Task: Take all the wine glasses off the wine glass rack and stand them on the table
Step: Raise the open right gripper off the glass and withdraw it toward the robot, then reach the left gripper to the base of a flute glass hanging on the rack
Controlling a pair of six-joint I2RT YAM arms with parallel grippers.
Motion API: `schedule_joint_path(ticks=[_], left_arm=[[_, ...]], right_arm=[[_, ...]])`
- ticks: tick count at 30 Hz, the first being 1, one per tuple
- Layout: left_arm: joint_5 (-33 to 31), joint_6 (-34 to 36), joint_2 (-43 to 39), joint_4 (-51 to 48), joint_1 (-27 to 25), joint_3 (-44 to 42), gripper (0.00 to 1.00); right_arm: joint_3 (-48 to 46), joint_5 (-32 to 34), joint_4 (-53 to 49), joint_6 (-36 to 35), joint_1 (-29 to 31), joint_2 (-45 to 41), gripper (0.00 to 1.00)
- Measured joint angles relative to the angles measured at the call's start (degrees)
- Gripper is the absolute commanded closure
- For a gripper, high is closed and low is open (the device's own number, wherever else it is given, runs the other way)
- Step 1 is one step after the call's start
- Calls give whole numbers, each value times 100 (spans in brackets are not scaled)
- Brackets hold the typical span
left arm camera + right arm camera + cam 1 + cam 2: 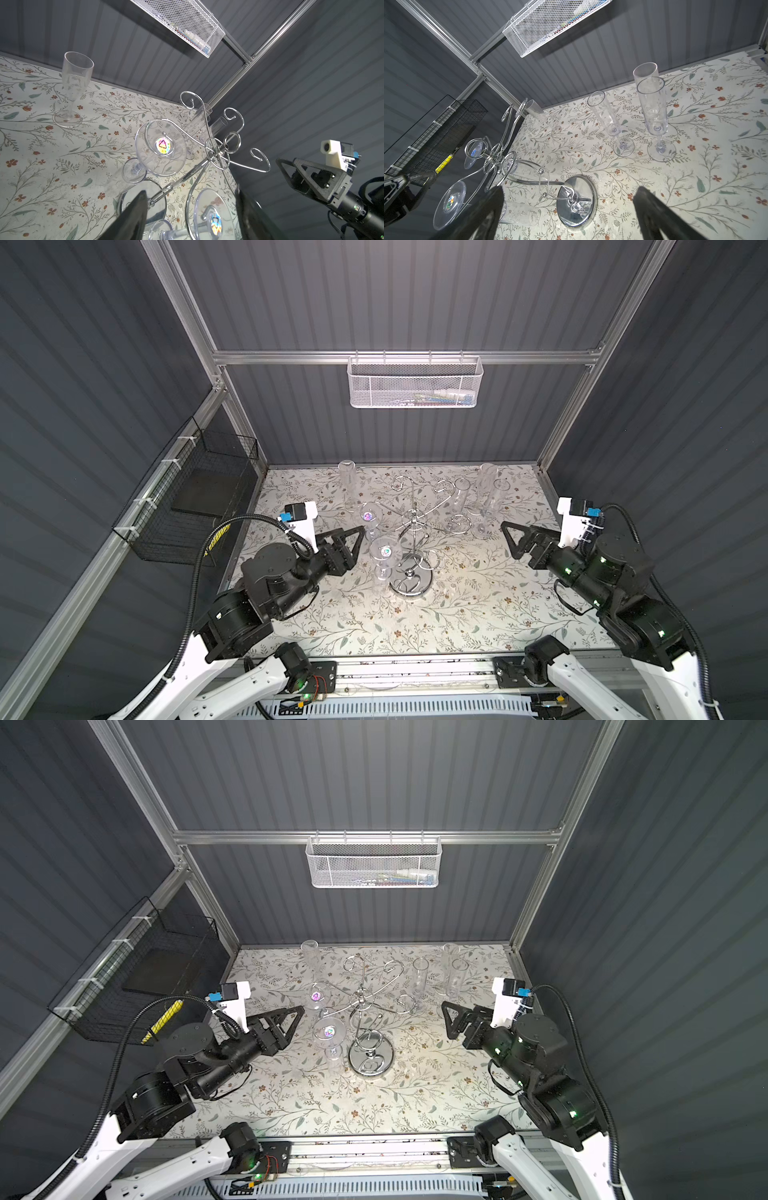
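We see wine glass rack (411, 583) at middle of tabletop (478, 614). Wine glass (384, 552) hangs upside down on rack arm toward left edge, second glass (369, 516) behind it. Left pincer (360, 537) apart, just beside wine glass, not clamped. Right pincer (510, 540) wide apart, empty, near right edge.

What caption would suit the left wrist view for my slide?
Open left gripper beside the chrome wire wine glass rack, where a clear stemmed wine glass hangs upside down.
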Motion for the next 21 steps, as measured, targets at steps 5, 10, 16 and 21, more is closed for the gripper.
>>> schedule_joint_path(ticks=[5, 10, 16, 21], left_arm=[[129, -98, 173, -37, 0, 2, 31], [323, -435, 46, -203, 0, 2, 31], [780, -990, -323, -363, 2, 0, 32], [1384, -1458, -321, -389, 0, -2, 35]], right_arm=[[0, -35, 0, 20, 0, -17, 1], [0, -37, -7, 22, 0, -74, 1], [-11, -46, -4, 24, 0, -92, 1], [-52, -74, -4, 26, 0, -90, 1]])
